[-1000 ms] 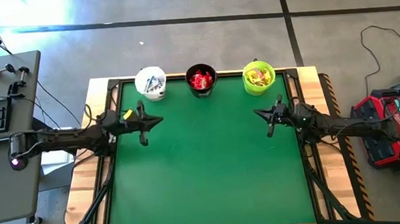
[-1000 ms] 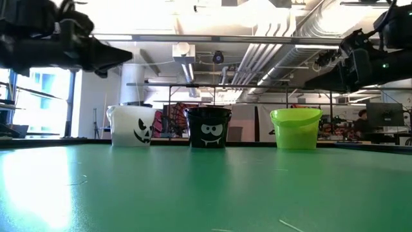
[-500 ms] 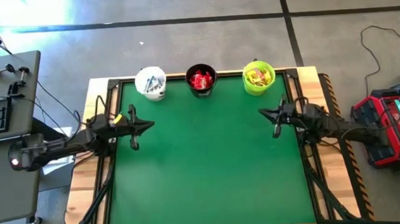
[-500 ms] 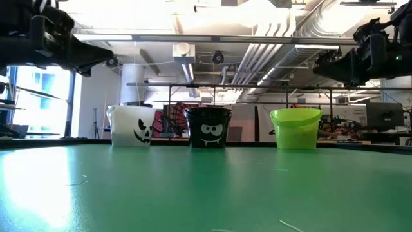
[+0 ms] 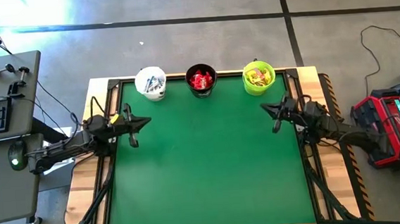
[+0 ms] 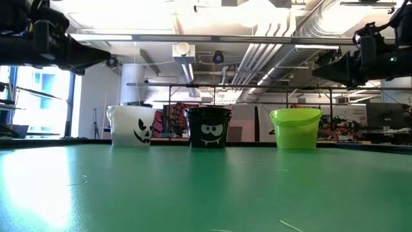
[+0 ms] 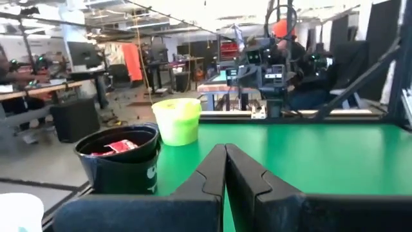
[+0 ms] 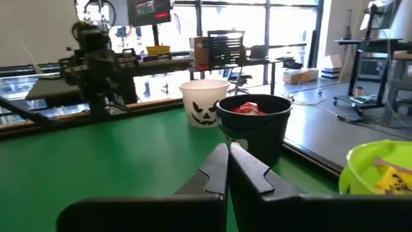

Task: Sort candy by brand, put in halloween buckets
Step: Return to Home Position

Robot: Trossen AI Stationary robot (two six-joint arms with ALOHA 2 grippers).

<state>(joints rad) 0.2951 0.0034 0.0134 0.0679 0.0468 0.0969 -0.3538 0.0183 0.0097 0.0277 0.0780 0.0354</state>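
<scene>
Candy (image 5: 200,79) looks fully sorted, you'll note: wrapped packets fill the white plastic pail (image 6: 132,126), black plastic pail (image 6: 208,127) and lime-green plastic pail (image 6: 295,127), none visible on the green surface (image 5: 211,168) — left gripper (image 5: 143,121) and right gripper (image 5: 267,108) hover at opposite edges, jaws together.

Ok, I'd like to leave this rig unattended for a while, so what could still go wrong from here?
Two modest risks. The left pincer, shut and empty, hangs close to the white bucket, and the right pincer close to the green bucket; a sweep toward either could knock it over. All three, the black bucket too, stand at the far edge of the table, so a tipped one might spill candy onto the floor.
</scene>
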